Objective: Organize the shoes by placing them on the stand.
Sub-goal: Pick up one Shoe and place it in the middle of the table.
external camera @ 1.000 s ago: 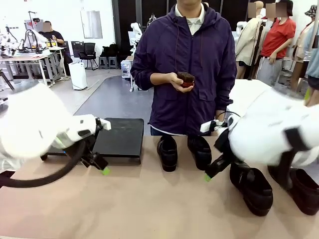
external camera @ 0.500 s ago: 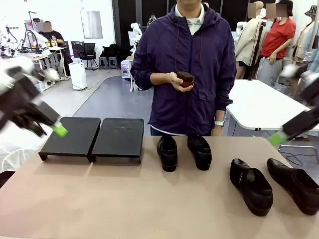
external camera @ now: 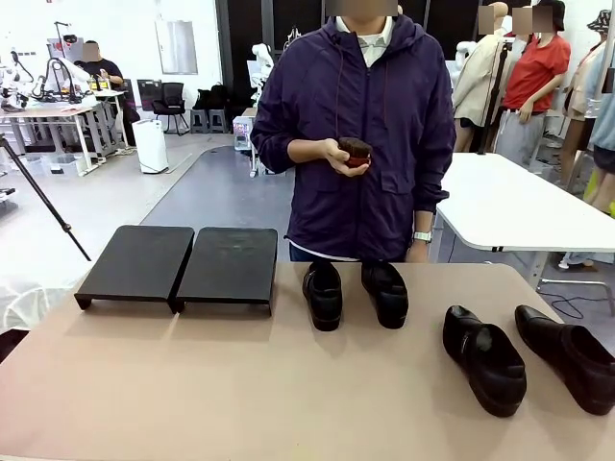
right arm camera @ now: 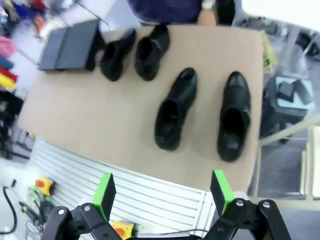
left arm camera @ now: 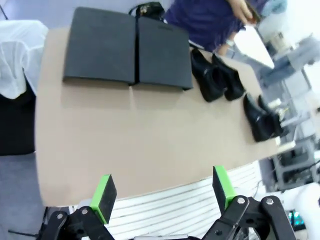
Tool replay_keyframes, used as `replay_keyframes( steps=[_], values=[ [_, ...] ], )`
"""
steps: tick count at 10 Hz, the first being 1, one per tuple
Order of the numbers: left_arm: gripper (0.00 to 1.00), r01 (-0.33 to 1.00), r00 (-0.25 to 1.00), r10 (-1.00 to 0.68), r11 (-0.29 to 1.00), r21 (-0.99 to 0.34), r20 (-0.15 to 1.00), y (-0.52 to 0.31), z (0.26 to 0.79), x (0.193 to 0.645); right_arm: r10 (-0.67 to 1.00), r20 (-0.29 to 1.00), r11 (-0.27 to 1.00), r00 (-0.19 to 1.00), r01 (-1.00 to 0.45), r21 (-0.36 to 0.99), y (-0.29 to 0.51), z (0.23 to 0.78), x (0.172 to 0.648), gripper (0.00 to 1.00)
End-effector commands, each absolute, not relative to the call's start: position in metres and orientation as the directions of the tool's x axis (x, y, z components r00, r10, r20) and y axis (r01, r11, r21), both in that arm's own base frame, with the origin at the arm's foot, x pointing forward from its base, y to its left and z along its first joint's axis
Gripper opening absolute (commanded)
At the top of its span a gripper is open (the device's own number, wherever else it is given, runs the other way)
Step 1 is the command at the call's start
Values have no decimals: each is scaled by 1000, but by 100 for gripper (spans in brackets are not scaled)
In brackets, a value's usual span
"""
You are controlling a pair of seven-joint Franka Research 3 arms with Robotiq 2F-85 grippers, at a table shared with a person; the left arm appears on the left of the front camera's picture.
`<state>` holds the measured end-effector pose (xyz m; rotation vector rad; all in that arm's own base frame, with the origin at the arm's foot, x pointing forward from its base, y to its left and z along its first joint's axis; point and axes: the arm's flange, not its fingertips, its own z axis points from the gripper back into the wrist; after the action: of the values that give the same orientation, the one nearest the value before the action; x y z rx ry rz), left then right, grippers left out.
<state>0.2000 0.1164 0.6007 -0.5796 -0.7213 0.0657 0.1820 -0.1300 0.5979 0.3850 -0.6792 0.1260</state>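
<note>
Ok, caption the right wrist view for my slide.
Open right gripper looks down on the table: four black shoes in two pairs, none yet on the stand.

Front view low, across table (external camera: 240,384); wrist views high above, sharing shoes (right arm camera: 172,112), stand (left arm camera: 105,45).

This looks to me like a lab or workshop hall rather than a home. My brown table (external camera: 144,384) stands on an open grey floor (external camera: 211,192). A white table (external camera: 509,206) is off to one side. Farther back a workbench (external camera: 58,110) is crowded with gear, and a person (external camera: 101,72) sits at it. A black office chair (external camera: 173,101), a white floor unit (external camera: 151,146) and a tripod leg (external camera: 43,197) stand about. Below my table's near edge I see a yellow box with a red top (right arm camera: 42,184).
</note>
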Motion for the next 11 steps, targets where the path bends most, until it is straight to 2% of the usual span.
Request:
replay_keyframes(
  steps=[1,11],
  values=[
    [100,169,778,187,856,-488,599,94,607,212,64,620,906,782,-305,292,-109,599,190,100],
    [100,169,778,187,856,-488,599,94,607,212,64,620,906,782,-305,292,-109,599,190,100]
  ],
)
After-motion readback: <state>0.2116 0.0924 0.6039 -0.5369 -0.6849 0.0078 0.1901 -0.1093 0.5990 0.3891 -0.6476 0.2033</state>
